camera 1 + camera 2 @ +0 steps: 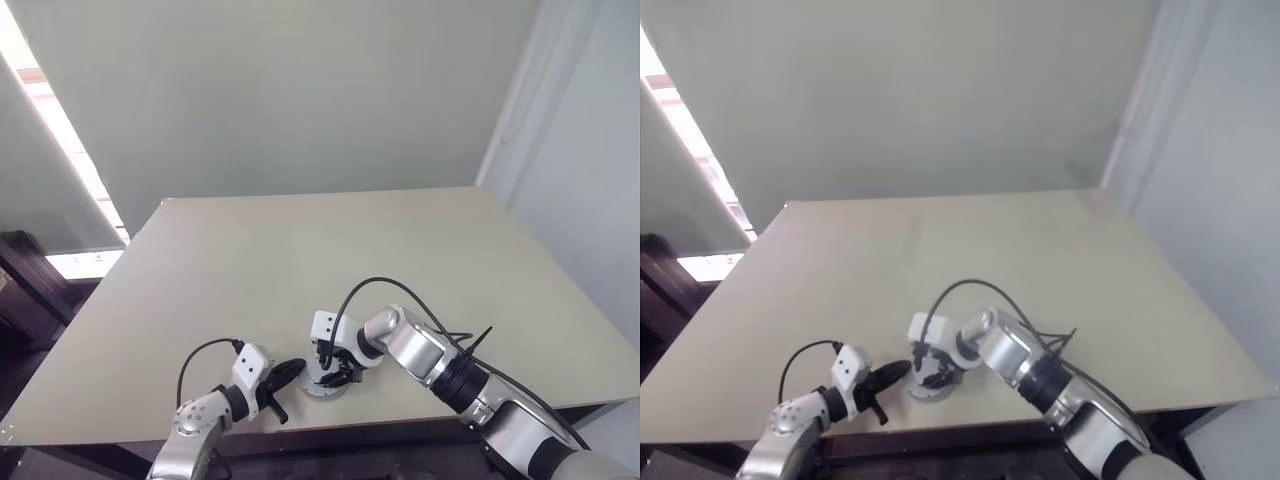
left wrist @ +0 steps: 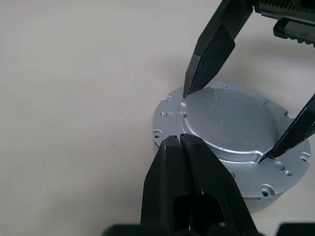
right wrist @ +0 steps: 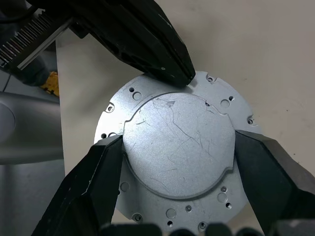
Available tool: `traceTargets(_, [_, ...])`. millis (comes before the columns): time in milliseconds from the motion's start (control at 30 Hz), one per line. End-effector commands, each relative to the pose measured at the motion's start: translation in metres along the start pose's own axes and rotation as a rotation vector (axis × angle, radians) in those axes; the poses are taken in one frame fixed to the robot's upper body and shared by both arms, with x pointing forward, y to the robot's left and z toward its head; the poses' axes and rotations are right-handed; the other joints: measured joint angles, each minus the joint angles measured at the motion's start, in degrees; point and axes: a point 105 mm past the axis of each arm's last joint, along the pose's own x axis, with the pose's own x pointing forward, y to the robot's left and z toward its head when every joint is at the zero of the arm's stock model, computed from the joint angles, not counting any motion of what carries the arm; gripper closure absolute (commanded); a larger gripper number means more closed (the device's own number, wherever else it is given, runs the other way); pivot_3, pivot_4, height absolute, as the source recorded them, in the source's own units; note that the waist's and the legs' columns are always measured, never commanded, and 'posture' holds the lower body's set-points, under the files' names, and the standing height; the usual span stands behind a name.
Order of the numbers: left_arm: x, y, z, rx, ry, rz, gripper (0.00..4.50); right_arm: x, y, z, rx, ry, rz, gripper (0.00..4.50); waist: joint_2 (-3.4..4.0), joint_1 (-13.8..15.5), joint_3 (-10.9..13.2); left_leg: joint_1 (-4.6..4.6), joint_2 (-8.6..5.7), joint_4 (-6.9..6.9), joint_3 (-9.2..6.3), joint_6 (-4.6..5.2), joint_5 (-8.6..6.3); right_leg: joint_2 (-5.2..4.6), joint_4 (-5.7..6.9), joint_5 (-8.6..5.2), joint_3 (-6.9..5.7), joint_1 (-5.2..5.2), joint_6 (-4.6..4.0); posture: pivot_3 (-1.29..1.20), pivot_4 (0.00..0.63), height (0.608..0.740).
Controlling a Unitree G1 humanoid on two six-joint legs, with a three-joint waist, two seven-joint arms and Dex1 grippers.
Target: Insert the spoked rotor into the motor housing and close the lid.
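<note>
Now, near the front edge of the table (image 1: pixel 300 260), a round silver motor part (image 3: pixel 179 147) sitting flat, lid side up. Right hand (image 3: pixel 178 162) spread wide around it from above, one black finger (image 3: pixel 91 184) touching each side of the raised round middle. Left hand (image 2: pixel 182 142) clenched tight, holding nothing, tips pressed together and resting on the part's rim

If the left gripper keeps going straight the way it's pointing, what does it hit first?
Most likely the lid: the left gripper, shut, has its tips at the near edge, where the right gripper straddles the raised disc.
</note>
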Motion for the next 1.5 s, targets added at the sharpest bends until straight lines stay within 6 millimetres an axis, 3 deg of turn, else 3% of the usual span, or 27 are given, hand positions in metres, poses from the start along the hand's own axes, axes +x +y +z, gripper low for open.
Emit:
traceTargets(33, [0.002,-0.010,-0.014,-0.012,0.062,-0.045,4.50,0.005,-0.002,-0.027,0.045,0.103,-0.024,1.21,0.01,0.0,0.0,0.00,0.00,-0.01,0.00,0.00,0.00,0.00,-0.01,0.00,0.00,0.00,0.00,0.00,0.000,0.740])
traceTargets(467, [0.002,-0.011,-0.016,-0.007,0.067,-0.055,4.50,0.004,-0.006,-0.019,-0.005,0.076,-0.032,1.21,0.02,0.0,0.0,0.00,0.00,-0.10,0.00,-0.02,-0.01,-0.02,-0.09,-0.01,0.00,-0.02,0.01,0.00,0.000,0.740])
traceTargets(600, [0.002,-0.011,-0.016,-0.005,0.068,-0.056,4.50,0.004,-0.005,-0.018,-0.003,0.071,-0.031,0.02,0.03,0.0,0.0,0.00,0.00,-0.17,0.00,-0.03,-0.02,-0.02,-0.11,-0.01,0.00,-0.03,0.01,0.00,0.000,0.740])
traceTargets(967, [0.002,-0.011,-0.015,-0.001,0.066,-0.059,4.50,0.002,-0.005,-0.013,0.016,0.047,-0.030,0.02,0.07,0.0,0.0,0.01,-0.01,-0.58,-0.04,0.03,0.02,0.00,-0.51,0.00,-0.03,0.00,0.02,0.00,0.000,0.740])
traceTargets(1100, [0.003,-0.011,-0.015,-0.001,0.067,-0.061,4.50,-0.006,-0.003,0.005,0.096,-0.064,0.004,0.02,0.07,0.0,0.0,0.00,0.00,-0.58,-0.05,0.02,0.02,0.00,-0.54,0.00,-0.03,-0.01,0.02,0.00,0.000,0.740])
traceTargets(1300, [0.005,-0.011,-0.013,0.004,0.065,-0.068,4.50,-0.034,-0.009,0.035,0.284,-0.240,0.084,0.02,0.06,0.3,0.0,-0.44,-0.11,-0.62,-0.11,0.03,0.02,-0.02,-0.68,0.08,-0.03,-0.24,0.14,0.00,0.000,0.740])
traceTargets(1500, [0.007,-0.009,-0.012,0.009,0.063,-0.074,4.50,-0.052,-0.031,0.029,0.487,-0.280,0.039,0.02,0.06,0.3,0.0,-1.21,-0.16,-0.60,-0.12,0.05,0.04,-0.03,-0.66,0.16,0.00,-0.88,0.15,0.00,0.000,0.740])
